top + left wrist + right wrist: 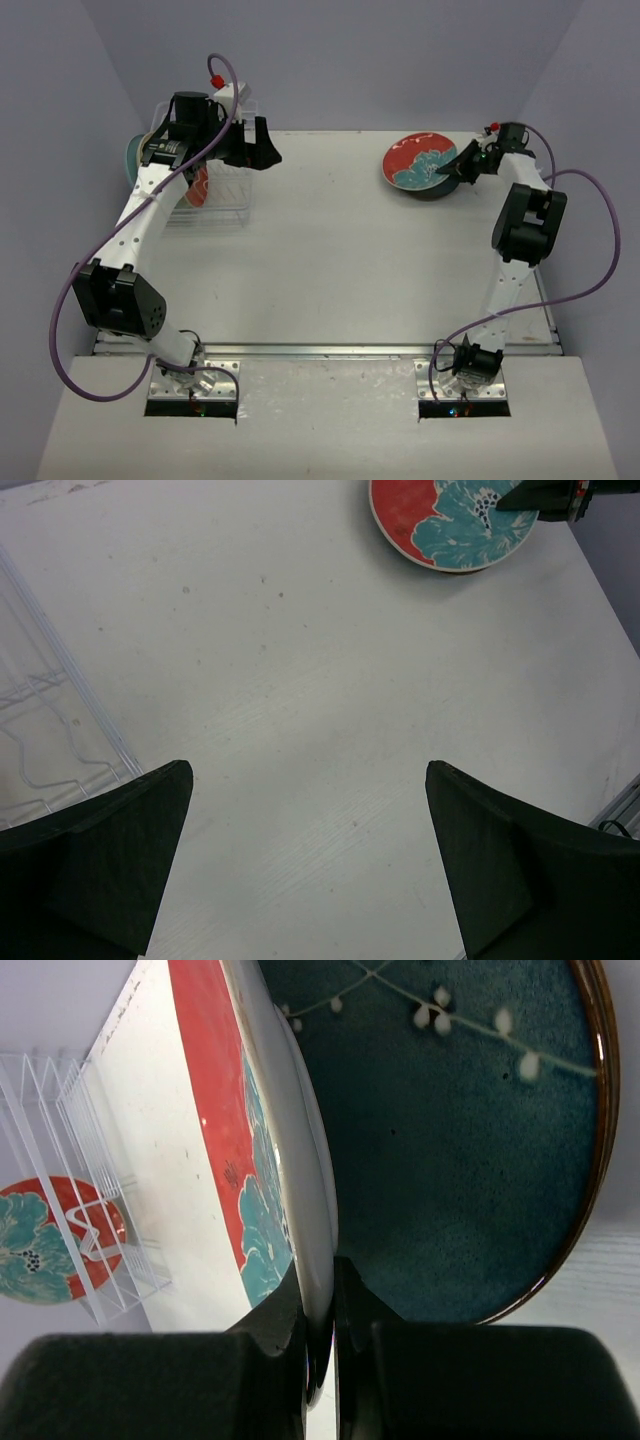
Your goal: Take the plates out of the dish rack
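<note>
Clearly the right pincer (320,1310) clamps a round red-and-teal glazed plate (412,160) over a dark teal plate (470,1160); the left pincer (308,770) gapes beside the white wire dish rack (225,205), its red plate (199,188) half hidden.

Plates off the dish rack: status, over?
Left gripper open by white wire dish rack. Right gripper shut on rim of red-and-teal glazed plate, over dark teal plate. One red plate in rack. Nothing blocking.
</note>
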{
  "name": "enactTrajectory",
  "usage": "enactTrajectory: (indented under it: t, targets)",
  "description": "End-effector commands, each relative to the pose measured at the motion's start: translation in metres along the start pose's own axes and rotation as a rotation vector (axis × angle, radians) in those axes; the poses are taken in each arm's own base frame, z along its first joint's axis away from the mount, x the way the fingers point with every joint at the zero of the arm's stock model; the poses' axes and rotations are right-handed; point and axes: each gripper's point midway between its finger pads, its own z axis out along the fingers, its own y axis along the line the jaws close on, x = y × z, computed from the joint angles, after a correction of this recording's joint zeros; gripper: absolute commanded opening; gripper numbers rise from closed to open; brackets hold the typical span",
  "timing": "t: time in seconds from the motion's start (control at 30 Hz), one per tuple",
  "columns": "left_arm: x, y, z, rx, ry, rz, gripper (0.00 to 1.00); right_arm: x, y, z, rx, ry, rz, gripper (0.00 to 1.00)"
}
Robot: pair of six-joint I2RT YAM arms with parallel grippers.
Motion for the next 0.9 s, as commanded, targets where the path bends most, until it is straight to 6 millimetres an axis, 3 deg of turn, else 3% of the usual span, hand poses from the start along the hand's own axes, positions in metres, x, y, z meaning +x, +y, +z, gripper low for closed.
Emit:
enactTrajectory:
  t: [0.0, 0.13, 0.47, 0.53, 0.63, 0.67, 0.87]
  targets:
    - [-0.024, -0.006, -0.011, -0.001, -0.071, 0.053, 1.0, -0.038, 0.038, -0.012, -0.107, -0.1, -0.098, 0.0]
    - [-0.02, -0.005, -0.009, -0.001, -0.061, 0.049, 1.0, -0.036, 0.02, -0.009, -0.1, -0.084, -0.052, 0.0]
    - [-0.02, -0.009, -0.009, 0.02, -0.06, 0.049, 1.0, -0.028, -0.004, -0.004, -0.159, -0.02, 0.03, 0.03]
    - [-0.021, -0.008, -0.009, 0.015, -0.061, 0.047, 1.0, -0.028, -0.006, -0.003, -0.162, -0.015, 0.039, 0.16]
    - [-0.022, -0.006, -0.009, 0.005, -0.059, 0.044, 1.0, -0.026, -0.01, -0.002, -0.144, -0.003, 0.051, 0.55]
    - [-0.022, -0.006, -0.009, 0.004, -0.059, 0.041, 1.0, -0.026, -0.012, -0.002, -0.138, -0.002, 0.049, 0.6]
    - [-0.025, -0.008, -0.01, 0.011, -0.062, 0.04, 1.0, -0.029, -0.028, -0.012, 0.024, -0.023, -0.035, 0.68]
